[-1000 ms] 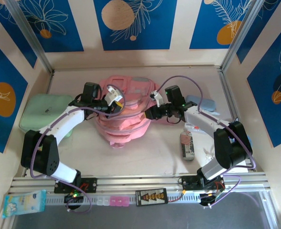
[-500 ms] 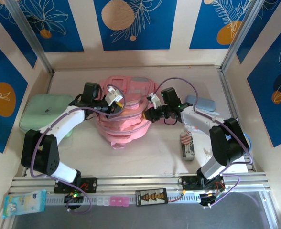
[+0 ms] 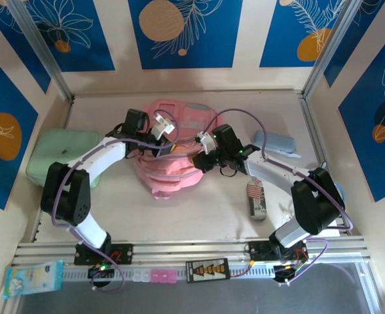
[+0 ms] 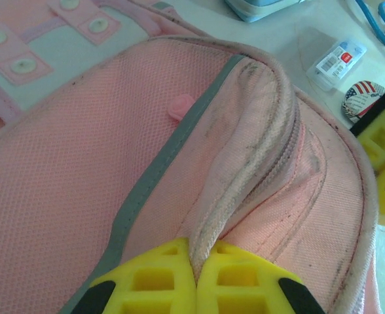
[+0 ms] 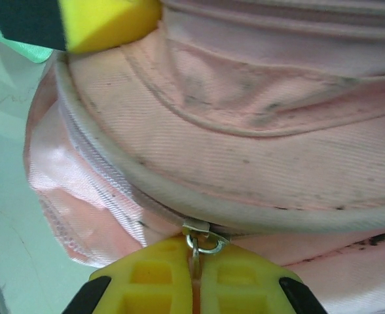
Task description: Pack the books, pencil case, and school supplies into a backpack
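Observation:
The pink backpack (image 3: 169, 171) lies in the middle of the table. My left gripper (image 4: 196, 261) is shut on a raised fold of its zipper edge (image 4: 245, 176), near the bag's top (image 3: 168, 133). My right gripper (image 5: 198, 256) is shut on the metal zipper pull (image 5: 199, 237) at the bag's right side (image 3: 197, 156). The pale blue pencil case (image 3: 277, 142) lies at the back right. School supplies rest to the right: a flag-print pack (image 3: 255, 191), a grey-white oblong (image 3: 258, 208) and a small clear plastic box with a red mark (image 4: 337, 61) on its white label. The books are out of view.
A mint-green soft case (image 3: 58, 154) lies at the left wall, beside my left arm. A blue tissue pack (image 3: 32, 278) sits on the front rail at the left. Cables loop above both wrists. Walls close in the table on three sides.
My right gripper moved left against the backpack's side and shut on the zipper pull. My left gripper shifted right along the bag's top, still shut on the fabric.

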Robot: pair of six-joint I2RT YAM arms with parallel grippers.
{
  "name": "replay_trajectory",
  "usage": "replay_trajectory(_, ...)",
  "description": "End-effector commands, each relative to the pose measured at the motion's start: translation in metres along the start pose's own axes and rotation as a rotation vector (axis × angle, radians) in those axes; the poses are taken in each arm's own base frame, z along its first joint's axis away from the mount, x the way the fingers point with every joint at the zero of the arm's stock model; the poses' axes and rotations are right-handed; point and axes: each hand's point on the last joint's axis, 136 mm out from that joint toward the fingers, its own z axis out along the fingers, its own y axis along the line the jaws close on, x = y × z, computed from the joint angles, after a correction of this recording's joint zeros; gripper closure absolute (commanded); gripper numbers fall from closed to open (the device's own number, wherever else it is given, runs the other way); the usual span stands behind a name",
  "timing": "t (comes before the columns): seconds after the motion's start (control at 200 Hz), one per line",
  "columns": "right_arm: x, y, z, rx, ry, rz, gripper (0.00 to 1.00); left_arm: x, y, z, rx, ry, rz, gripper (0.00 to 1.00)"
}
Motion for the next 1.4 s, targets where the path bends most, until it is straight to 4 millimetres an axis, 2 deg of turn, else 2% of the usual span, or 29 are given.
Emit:
replay_trajectory(0.0,0.000,0.032,-0.009,-0.113,-0.031,0.018,0.95,-0.040,0.011,0.003,-0.054,-0.115,0.039,1.00)
replay_trajectory(0.18,-0.001,0.022,-0.022,-0.085,-0.079,0.040,0.94,-0.044,0.009,0.003,-0.041,-0.135,0.036,1.00)
replay_trajectory(0.405,0.009,0.019,-0.012,-0.042,0.021,0.070,0.94,-0.046,0.010,0.010,-0.056,-0.135,0.015,1.00)
replay_trajectory(0.65,0.002,0.018,0.005,-0.029,0.102,0.289,0.93,-0.031,0.033,0.032,-0.181,-0.071,-0.047,1.00)
replay_trajectory(0.825,0.011,-0.006,0.007,0.080,0.221,0.381,0.93,-0.026,0.041,0.042,-0.191,-0.050,-0.076,1.00)
replay_trajectory(1.035,0.000,0.021,0.018,-0.064,0.188,0.405,0.91,-0.035,0.040,0.048,-0.168,-0.085,-0.090,1.00)
replay_trajectory(1.115,-0.003,0.010,0.014,-0.025,0.155,0.443,0.87,-0.039,0.037,0.045,-0.160,-0.096,-0.074,1.00)
replay_trajectory(1.175,-0.004,-0.003,0.005,0.016,0.117,0.482,0.79,-0.039,0.035,0.041,-0.155,-0.099,-0.059,1.00)
replay_trajectory(1.275,-0.009,-0.017,-0.018,0.017,0.037,0.541,0.63,-0.041,0.027,0.033,-0.142,-0.111,-0.024,1.00)
replay_trajectory(1.395,-0.017,-0.024,-0.049,-0.023,-0.071,0.593,0.47,-0.044,0.017,0.023,-0.123,-0.130,0.026,1.00)
